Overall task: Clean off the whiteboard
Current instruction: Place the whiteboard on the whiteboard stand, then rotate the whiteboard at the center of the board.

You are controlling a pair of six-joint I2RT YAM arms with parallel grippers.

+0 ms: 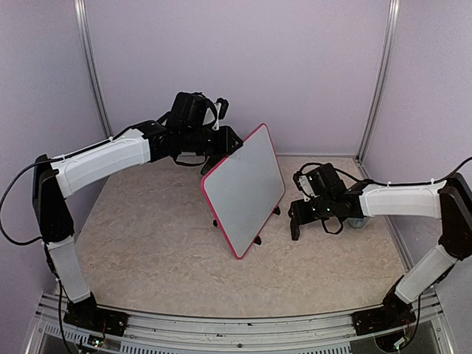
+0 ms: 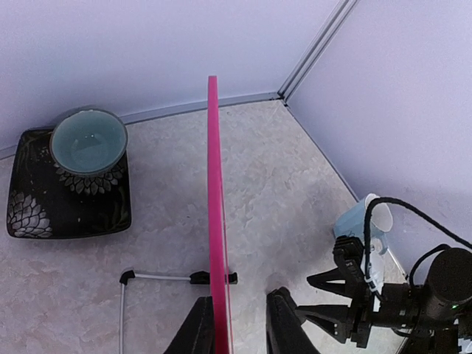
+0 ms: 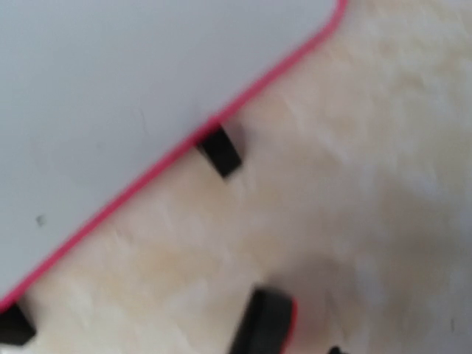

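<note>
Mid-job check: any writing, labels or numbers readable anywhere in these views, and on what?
None readable. The whiteboard face is blank apart from a tiny dark speck, too small to read. The plate bears only a flower pattern; bowl and cup show no lettering.

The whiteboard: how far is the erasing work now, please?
Done: the whiteboard face looks blank, no handwriting shows. In hand: the left fingers straddle its upper edge, with a gap on one side; the right fingers hang open beside it, holding nothing. Left: one tiny dark speck near the lower frame may need a wipe.
</note>
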